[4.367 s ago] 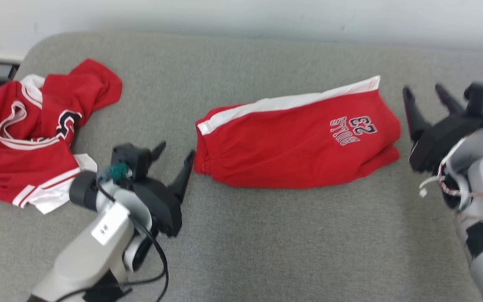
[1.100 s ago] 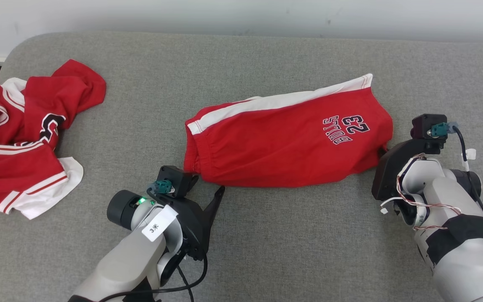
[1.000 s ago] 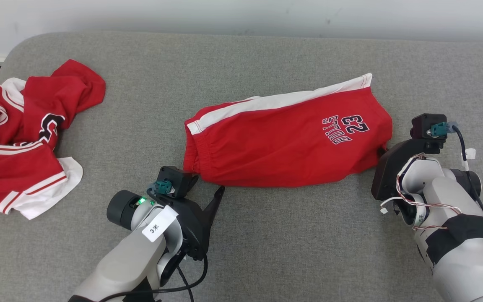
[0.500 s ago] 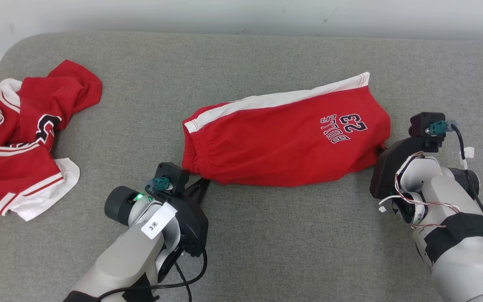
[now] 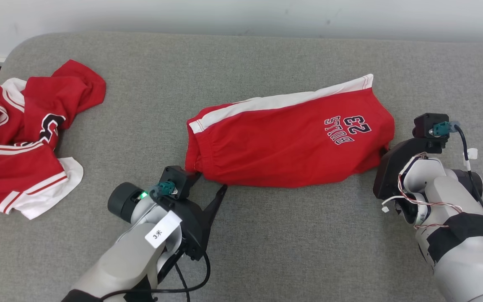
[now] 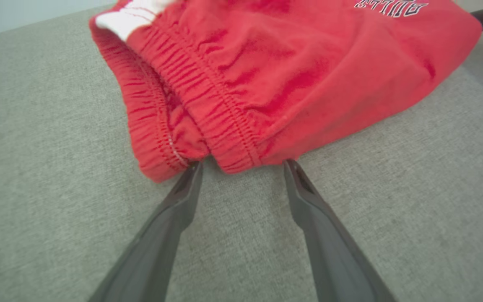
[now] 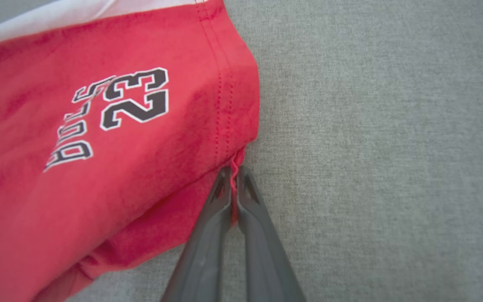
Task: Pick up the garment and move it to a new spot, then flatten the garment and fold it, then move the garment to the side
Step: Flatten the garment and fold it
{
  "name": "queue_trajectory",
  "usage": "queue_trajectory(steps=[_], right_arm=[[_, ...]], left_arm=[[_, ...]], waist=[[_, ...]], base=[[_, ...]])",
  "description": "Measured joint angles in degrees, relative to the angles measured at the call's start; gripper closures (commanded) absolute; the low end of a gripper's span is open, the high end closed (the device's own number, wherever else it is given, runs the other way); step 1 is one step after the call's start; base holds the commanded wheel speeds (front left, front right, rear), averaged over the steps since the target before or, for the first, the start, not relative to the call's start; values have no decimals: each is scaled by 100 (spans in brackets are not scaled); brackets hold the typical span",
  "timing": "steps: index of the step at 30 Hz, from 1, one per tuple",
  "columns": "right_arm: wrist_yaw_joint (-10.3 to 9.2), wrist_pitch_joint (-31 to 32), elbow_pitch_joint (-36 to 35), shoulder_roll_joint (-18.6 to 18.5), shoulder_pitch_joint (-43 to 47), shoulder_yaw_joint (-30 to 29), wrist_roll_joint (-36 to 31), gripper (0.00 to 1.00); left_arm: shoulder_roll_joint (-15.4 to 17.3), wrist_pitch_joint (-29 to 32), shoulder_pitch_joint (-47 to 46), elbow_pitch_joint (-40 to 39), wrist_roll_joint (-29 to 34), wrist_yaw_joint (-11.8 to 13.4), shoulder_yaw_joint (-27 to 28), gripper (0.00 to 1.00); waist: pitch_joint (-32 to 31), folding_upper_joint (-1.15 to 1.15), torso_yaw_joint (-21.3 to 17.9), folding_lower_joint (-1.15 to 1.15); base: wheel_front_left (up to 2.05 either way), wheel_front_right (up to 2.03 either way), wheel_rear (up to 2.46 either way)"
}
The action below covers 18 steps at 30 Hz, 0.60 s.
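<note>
The folded red shorts, printed with the number 23, are seen lying near the middle of the grey padded surface, with the elastic waistband turned toward the robot's left and the leg hem toward its right. The left gripper is held spread at the near waistband corner. Its two fingertips are set against the edge of the cloth, one on either side of the gathered fold, and nothing is caught between them. The right gripper is pressed together on the near corner of the hem, where a thin ridge of red fabric is pinched between its fingers. A crumpled red and white jersey is left well apart at the surface's far left. Half a second earlier the left fingers were drawn together at that same corner. They have since been parted again, as they were a second ago, while the right pinch has been kept and the shorts are found in much the same place.
</note>
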Motion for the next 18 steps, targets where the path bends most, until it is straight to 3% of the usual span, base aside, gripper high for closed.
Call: queue_trajectory(steps=[6, 8, 9, 12, 13, 14, 16, 18], right_arm=[[-5, 0, 27, -13, 0, 2, 0, 100], [-7, 0, 29, -13, 0, 4, 0, 100], [-7, 0, 29, -13, 0, 4, 0, 100], [-7, 0, 30, -14, 0, 8, 0, 100], [-7, 0, 30, -13, 0, 9, 0, 100], [-7, -1, 30, -13, -1, 11, 0, 100], [-5, -1, 30, -12, -4, 14, 0, 100], [-5, -1, 29, -12, -8, 15, 0, 100]], left_arm=[[-9, -104, -66, -15, 0, -44, -21, 0], [-13, -105, -66, -15, 0, -47, -36, 18], [-13, -105, -66, -15, 0, -47, -36, 36], [-20, -141, -66, -12, -1, -51, -53, 65], [-20, -147, -66, -8, -1, -52, -56, 81], [-20, -147, -66, -2, -1, -57, -63, 91], [-22, -147, -65, 3, -1, -92, -66, 100], [-29, -148, -65, 12, -2, -92, -75, 100]], waist=[[-23, 0, 33, 0], [-24, 0, 34, 0], [-24, 0, 34, 0], [-25, 0, 27, 0], [-24, 0, 22, 0], [-22, 0, 17, 0], [-17, 0, 6, 0], [-9, 0, -6, 0]], base=[[0, 0, 0], [0, 0, 0], [0, 0, 0], [0, 0, 0], [0, 0, 0], [0, 0, 0], [0, 0, 0], [0, 0, 0]])
